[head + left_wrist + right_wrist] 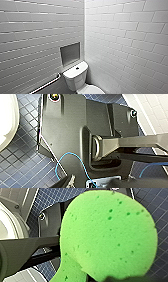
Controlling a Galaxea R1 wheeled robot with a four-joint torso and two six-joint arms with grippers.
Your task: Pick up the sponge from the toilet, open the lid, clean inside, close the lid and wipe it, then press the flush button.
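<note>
Right wrist view: right gripper (117,279) clamped on the sponge (107,235), broad face to camera, long axis slanting across frame, over blue tiles (155,203). Head view adds the toilet (75,78) at 6 o'clock, flush button (77,68) on tank.

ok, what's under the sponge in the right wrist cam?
Around the sponge, dark blue tiled floor and part of the robot's dark plate show beneath it. Whatever lies directly under the sponge is covered by it.
</note>
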